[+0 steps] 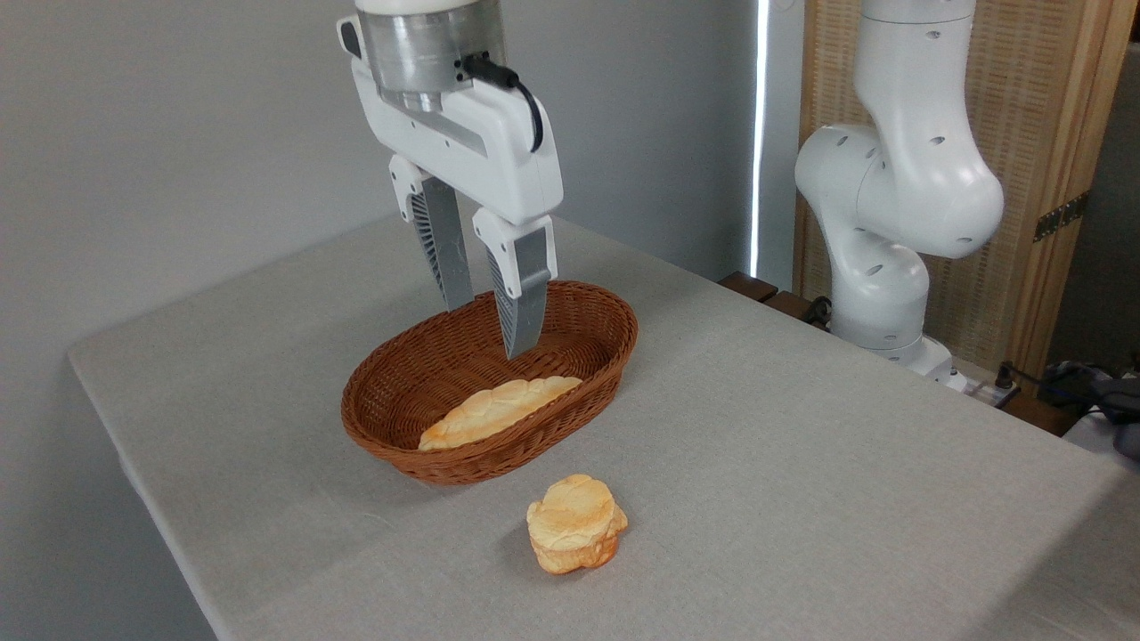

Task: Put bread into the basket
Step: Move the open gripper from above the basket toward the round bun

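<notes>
The bread [576,523], a small lumpy round bun with a pale top and orange-brown edges, sits on the grey tablecloth just in front of the basket. The basket [383,392] is an oval reddish-brown wicker one with low sides, in the middle of the table. My gripper [491,330] hangs high in front of the basket, pointing down, open, with nothing between its fingers. It is nearly straight above the bun.
A long pale braided loaf [499,410] lies inside the basket along its front wall. The arm's white base [891,267] stands at the right beyond the table's far edge. The table's left edge [134,463] drops off well away from the basket.
</notes>
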